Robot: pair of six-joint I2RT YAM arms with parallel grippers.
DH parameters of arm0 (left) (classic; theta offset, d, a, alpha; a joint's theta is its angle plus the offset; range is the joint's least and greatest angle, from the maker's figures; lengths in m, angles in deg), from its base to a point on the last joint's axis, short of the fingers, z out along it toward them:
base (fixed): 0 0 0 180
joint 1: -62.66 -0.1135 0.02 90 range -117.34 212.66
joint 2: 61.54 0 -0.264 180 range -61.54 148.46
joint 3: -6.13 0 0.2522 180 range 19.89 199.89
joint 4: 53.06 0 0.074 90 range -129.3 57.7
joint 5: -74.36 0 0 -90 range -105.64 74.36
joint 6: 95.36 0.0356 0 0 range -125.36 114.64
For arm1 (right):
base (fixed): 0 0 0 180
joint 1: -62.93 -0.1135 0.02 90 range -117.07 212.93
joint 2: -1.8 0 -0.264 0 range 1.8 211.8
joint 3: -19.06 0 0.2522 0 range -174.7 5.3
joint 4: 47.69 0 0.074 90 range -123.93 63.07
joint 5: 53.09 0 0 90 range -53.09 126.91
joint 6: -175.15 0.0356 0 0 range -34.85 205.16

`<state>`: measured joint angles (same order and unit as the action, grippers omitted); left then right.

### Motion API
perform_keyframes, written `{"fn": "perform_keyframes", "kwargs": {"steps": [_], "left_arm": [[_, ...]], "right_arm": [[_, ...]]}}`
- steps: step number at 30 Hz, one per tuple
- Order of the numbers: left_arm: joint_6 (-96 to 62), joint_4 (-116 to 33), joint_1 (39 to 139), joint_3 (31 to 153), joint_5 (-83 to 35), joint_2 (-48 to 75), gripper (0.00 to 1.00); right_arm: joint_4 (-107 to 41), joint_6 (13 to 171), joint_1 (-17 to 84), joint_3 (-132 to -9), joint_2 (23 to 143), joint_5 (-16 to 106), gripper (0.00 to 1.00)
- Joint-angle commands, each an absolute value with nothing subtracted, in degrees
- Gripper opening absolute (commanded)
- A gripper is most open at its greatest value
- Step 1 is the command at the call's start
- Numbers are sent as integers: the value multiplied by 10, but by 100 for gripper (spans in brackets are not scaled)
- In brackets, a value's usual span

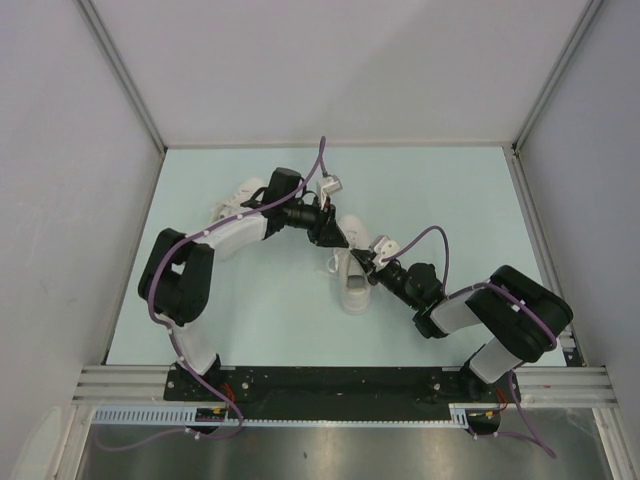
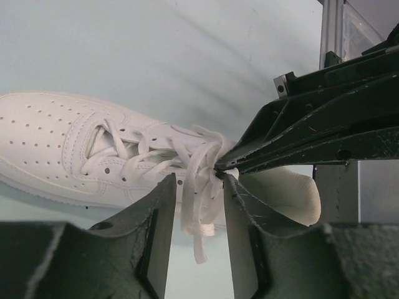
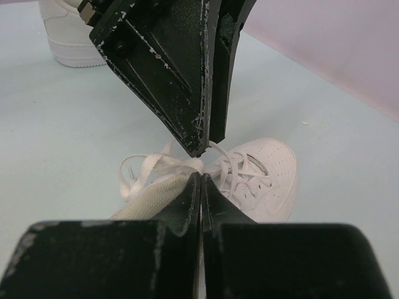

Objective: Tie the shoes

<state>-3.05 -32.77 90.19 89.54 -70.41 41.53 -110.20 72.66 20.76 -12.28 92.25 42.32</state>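
At centre of your pale blue table (image 1: 450, 200): one small white perforated low-top sneaker (image 1: 355, 288). Left gripper (image 2: 198, 180), jaws parted astride its thin white laces (image 2: 199, 208). Right gripper (image 3: 201, 176), clenched on those laces. Second white sneaker (image 3: 65, 34), far-left.

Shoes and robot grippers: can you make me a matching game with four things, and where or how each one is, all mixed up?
Things:
1. left gripper
2. right gripper
3. near shoe
4. far shoe

Place or state:
A. shut, pinching the laces
B. partly hidden behind the left arm
C. open, with the laces hanging between its fingers
D. between the two grippers

Pairs: 1-C, 2-A, 3-D, 4-B
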Motion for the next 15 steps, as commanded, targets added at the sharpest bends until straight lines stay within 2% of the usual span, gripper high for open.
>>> {"fn": "perform_keyframes", "kwargs": {"steps": [1, 5, 15], "left_arm": [[-40, -346, 904, 904, -696, 409, 39], [-38, -347, 904, 899, -697, 404, 30], [-14, -340, 889, 892, -661, 391, 46]], "right_arm": [[-1172, 722, 205, -114, 935, 433, 0], [-1173, 721, 205, -114, 936, 435, 0], [-1180, 720, 203, -115, 940, 440, 0]]}}
